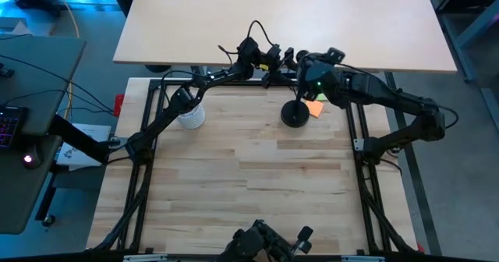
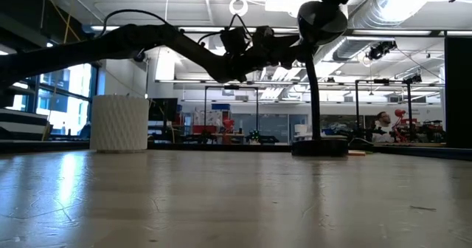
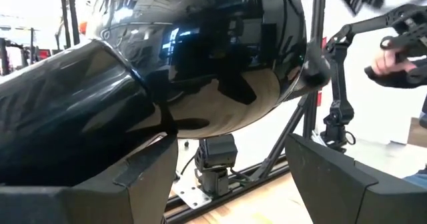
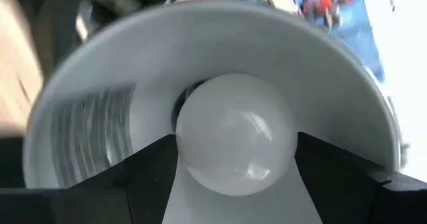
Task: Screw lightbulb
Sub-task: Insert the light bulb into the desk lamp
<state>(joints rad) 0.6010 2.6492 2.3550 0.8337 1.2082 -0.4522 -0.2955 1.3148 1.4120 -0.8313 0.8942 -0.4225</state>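
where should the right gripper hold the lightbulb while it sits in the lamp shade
Grip the lightbulb across its widest rounded part, coming straight in through the open mouth of the lamp shade. The white shade rings the bulb on all sides and hides its base, so only the frosted dome is reachable. The right gripper already straddles it, fingers on opposite sides.

The lightbulb fills the middle of the frame, white and frosted, sitting inside the white inner bowl of the lamp shade, which arcs over it. The right gripper's two dark fingers press against the bulb's sides from lower left and lower right.
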